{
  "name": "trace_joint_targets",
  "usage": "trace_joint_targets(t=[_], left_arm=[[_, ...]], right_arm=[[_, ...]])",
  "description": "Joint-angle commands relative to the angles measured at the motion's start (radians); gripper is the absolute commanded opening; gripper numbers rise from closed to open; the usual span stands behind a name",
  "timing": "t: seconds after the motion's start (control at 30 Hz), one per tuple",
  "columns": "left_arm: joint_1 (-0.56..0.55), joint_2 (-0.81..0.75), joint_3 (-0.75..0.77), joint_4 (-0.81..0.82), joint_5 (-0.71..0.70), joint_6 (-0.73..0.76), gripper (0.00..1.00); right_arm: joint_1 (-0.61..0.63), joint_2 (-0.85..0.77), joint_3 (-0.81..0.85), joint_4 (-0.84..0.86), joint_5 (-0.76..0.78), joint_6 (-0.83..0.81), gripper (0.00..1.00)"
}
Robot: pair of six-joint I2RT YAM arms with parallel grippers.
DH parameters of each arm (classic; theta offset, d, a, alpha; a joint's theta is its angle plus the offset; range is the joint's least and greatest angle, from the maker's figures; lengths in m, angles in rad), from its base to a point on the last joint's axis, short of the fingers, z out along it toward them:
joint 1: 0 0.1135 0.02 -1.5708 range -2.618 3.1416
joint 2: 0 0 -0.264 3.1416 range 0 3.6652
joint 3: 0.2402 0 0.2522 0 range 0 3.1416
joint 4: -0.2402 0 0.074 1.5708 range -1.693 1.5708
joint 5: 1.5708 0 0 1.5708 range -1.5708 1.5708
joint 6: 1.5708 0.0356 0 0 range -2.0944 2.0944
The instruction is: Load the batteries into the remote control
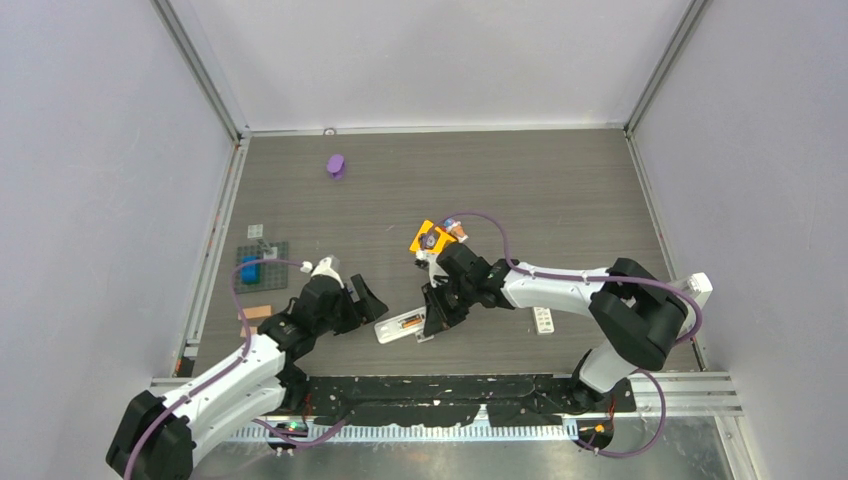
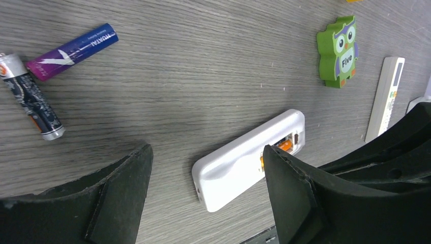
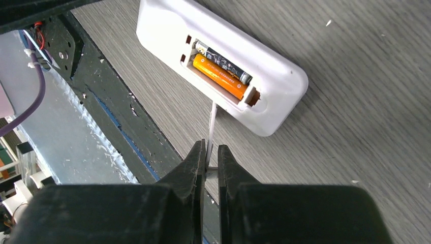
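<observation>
Step in hand looks like closing up. The remote [image 3: 272,81] lies back-up on the table [image 2: 203,76] near the front edge, bay open, with an orange battery [image 3: 219,76] and a dark battery [image 3: 226,63] seated side by side in it.

The right gripper [image 3: 212,152] is pinched tight on a strip [image 3: 212,127]: thin, white and seen edge-on, so probably the bay cover, though I can't confirm it. Its far end reaches the remote's near side.

The left gripper [image 2: 207,151] has its jaws wide apart and holds nothing. It sits by the remote's other end; whether it touches is unclear.

Next move, as I judge it: lay the strip flat over the bay, line it up with the slots and slide or press it home, with the left arm likely needed to brace the body.

Materials:
- The remote is smooth, glossy white plastic, a rounded slab.
- The batteries are slick little cylinders and would roll.
- The table is matte grey woodgrain.
- The gripper pads are black and rubbery-looking.

A purple battery [image 2: 71,51] and a spare dark battery [image 2: 31,99] lie loose, their ends near each other. A green owl block [image 2: 339,51] and a slim remote [image 2: 385,96] lie beyond.
</observation>
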Motion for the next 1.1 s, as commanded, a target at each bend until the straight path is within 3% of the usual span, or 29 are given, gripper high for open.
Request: trace_joint_targets(t=[0.0, 0.2, 0.47, 0.7, 0.9, 1.07], left_arm=[[0.003, 0.019, -0.016, 0.052, 0.032, -0.029, 0.80], [0.003, -0.015, -0.025, 0.051, 0.029, -0.025, 0.79], [0.004, -0.103, -0.042, 0.028, 0.058, 0.007, 0.73], [0.003, -0.219, -0.036, -0.029, 0.074, 0.055, 0.58], [0.003, -0.396, 0.008, -0.066, 0.202, 0.146, 0.46], [0.004, -0.564, 0.045, -0.063, 0.329, 0.199, 0.46]], right_arm=[[-0.005, -0.040, 0.020, 0.043, -0.088, 0.001, 0.05], [-0.010, -0.100, 0.023, 0.066, -0.216, 0.008, 0.05], [-0.039, -0.111, 0.021, 0.142, -0.272, 0.043, 0.05], [-0.053, -0.139, -0.024, 0.312, -0.401, 0.121, 0.05], [-0.057, -0.202, -0.053, 0.410, -0.501, 0.152, 0.05], [-0.059, -0.272, -0.062, 0.469, -0.548, 0.177, 0.05]])
